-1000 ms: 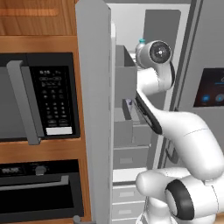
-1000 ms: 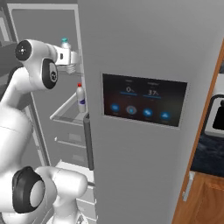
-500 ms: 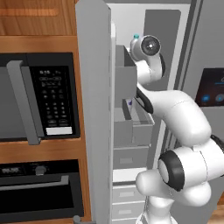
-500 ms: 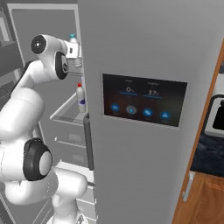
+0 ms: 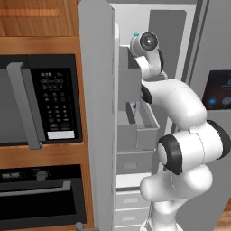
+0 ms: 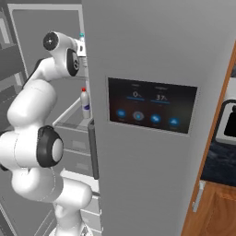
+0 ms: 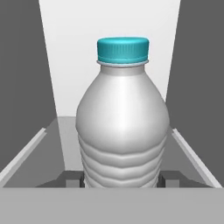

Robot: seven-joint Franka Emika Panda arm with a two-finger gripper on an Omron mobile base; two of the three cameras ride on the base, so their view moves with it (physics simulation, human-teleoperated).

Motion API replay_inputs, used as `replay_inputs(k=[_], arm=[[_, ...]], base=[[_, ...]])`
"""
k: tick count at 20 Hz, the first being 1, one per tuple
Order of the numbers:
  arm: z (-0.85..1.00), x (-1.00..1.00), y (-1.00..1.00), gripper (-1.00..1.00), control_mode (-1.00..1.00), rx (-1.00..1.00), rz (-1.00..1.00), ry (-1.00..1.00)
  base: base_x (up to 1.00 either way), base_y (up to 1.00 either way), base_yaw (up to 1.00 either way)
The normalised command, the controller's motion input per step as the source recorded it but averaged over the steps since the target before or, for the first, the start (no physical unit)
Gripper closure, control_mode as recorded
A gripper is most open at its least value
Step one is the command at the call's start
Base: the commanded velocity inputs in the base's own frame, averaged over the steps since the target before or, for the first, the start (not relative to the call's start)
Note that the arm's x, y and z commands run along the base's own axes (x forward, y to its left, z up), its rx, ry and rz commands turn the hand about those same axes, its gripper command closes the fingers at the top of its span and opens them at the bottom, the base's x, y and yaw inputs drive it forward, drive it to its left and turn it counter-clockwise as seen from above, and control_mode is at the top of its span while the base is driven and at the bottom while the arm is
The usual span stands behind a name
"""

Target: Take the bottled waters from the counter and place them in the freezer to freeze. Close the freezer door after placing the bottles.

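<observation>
1. Gripper (image 7: 122, 180) reaches into the upper part of the open freezer (image 5: 135, 36), its two dark finger tips pinching the lower body of a teal-capped water bottle (image 7: 123, 131) from either side; the bottle stands upright between them.
2. Freezer door (image 5: 96, 113), the plain grey panel, stands swung open to the left, just right of the black microwave (image 5: 38, 101). The door with the touch display (image 6: 151, 112) sits to the right and is shut.
3. Grey bin walls (image 7: 26, 151) rise left and right of the held bottle, with the white back wall far behind, so the bottle appears to be over or on an upper shelf; contact underneath is hidden.
4. Red-capped bottle (image 6: 85, 103) already stands upright on a lower freezer shelf.
5. Handling, as a judgement: a full small bottle should be moderately heavy, with smooth, slightly yielding plastic. The ribbed lower body gives the best purchase; a hold near the cap would let it swing.
</observation>
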Motion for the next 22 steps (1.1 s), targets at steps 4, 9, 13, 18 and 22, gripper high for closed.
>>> replay_inputs(k=[4,9,13,18,22], arm=[[-0.41,0.24,0.0,1.0,-1.0,0.0,0.0,0.0],[-0.55,0.04,-0.04,1.0,-1.0,0.0,-0.02,0.0],[-0.66,0.0,-0.02,1.0,-1.0,0.0,-0.01,0.0],[-0.73,0.0,-0.05,1.0,-1.0,0.0,-0.02,0.07],[-0.11,0.0,0.0,1.0,-1.0,0.01,0.0,0.0]], base=[[0.0,0.0,0.0],[0.0,0.0,0.0],[0.0,0.0,0.0],[0.0,0.0,0.0],[0.0,0.0,0.0]])
